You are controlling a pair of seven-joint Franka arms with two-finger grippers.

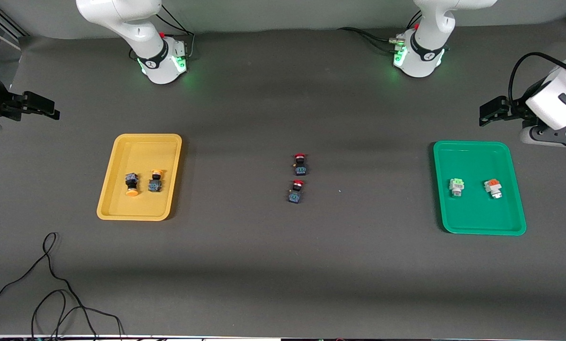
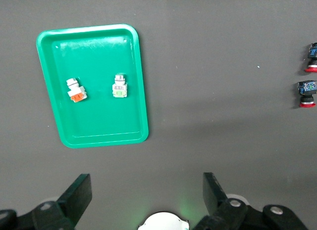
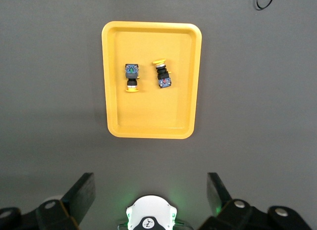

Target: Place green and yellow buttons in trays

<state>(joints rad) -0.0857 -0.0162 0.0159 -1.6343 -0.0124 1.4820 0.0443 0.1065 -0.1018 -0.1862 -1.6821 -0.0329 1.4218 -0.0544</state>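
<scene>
The yellow tray lies toward the right arm's end and holds two yellow-capped buttons, both on their sides. In the right wrist view the same yellow tray and its two buttons show. The green tray lies toward the left arm's end, with a green-capped button and an orange-capped one in it. My left gripper hangs open and empty, high over the table's end by the green tray. My right gripper hangs open and empty over the other end.
Two red-capped black-blue switches lie on the grey mat midway between the trays. A loose black cable curls on the mat near the front camera at the right arm's end.
</scene>
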